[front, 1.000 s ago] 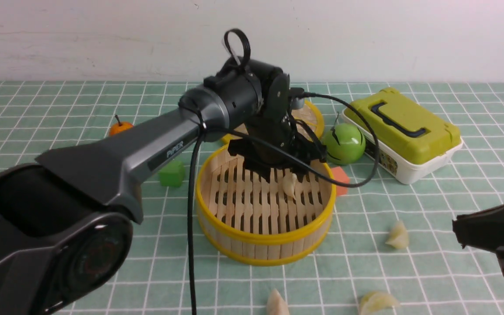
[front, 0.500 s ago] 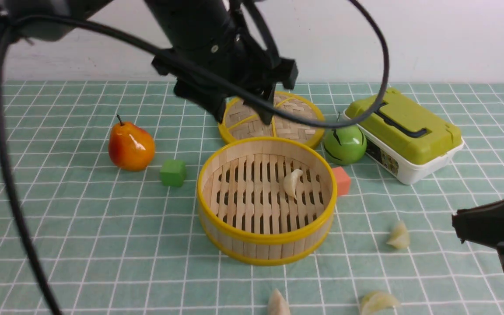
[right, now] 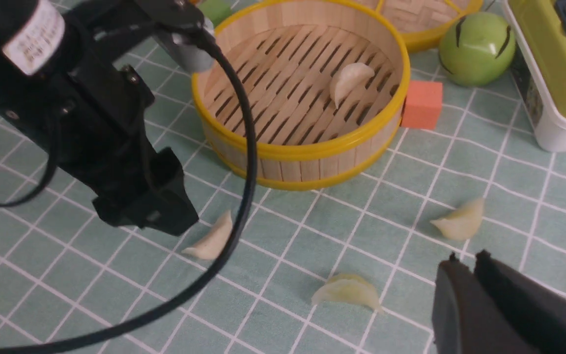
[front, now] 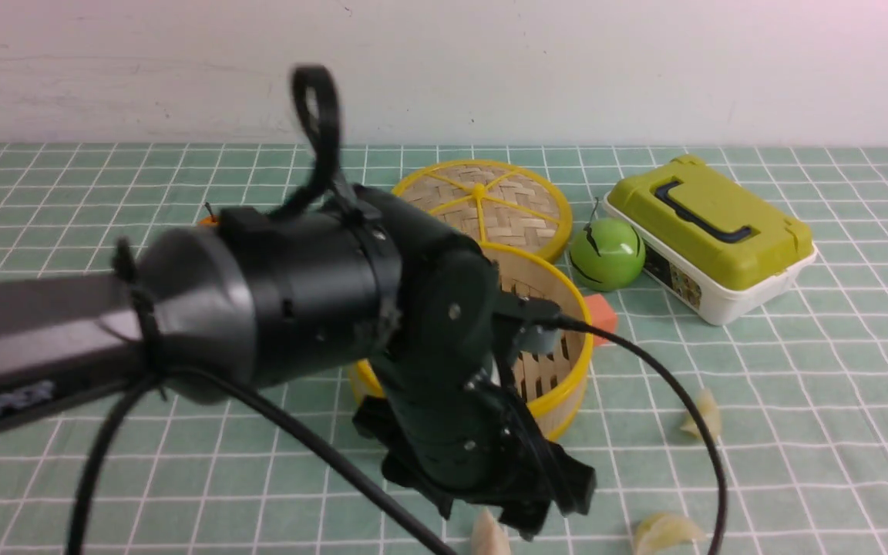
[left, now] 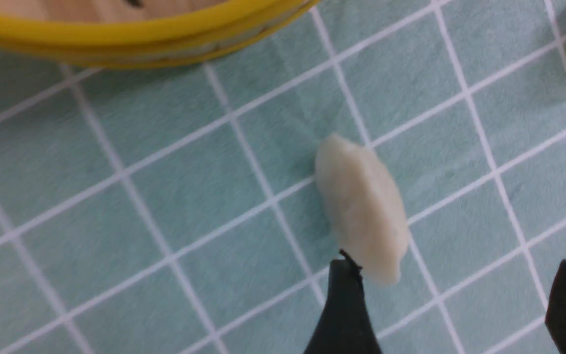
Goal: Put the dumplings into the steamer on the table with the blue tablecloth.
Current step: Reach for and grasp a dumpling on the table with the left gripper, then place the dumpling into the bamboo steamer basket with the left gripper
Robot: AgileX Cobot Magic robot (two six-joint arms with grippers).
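Observation:
My left gripper (front: 499, 515) is open and empty, low over the blue tablecloth (front: 798, 347) in front of the steamer (front: 567, 362). In the left wrist view its jaws (left: 460, 270) stand wide apart, and one fingertip (left: 344, 275) is right beside a cream dumpling (left: 361, 206), the one at the front edge (front: 489, 536). One dumpling (right: 349, 81) lies inside the steamer (right: 302, 147). Two more lie on the cloth to the right (front: 704, 414) (front: 664, 532). My right gripper (right: 467, 258) is shut and empty, high above the table, well to the right of the dumplings.
The flat woven lid (front: 482, 204) lies behind the steamer. A green ball (front: 606, 254), an orange cube (front: 604, 316) and a green-lidded white box (front: 710, 231) stand at the right. A pear (front: 209, 220) is mostly hidden behind my left arm, whose cable (front: 691, 432) hangs over the cloth.
My left gripper left a dumpling in the steamer, rose, then came down in front of the steamer beside the front dumpling. The right gripper has slid almost out of the front view.

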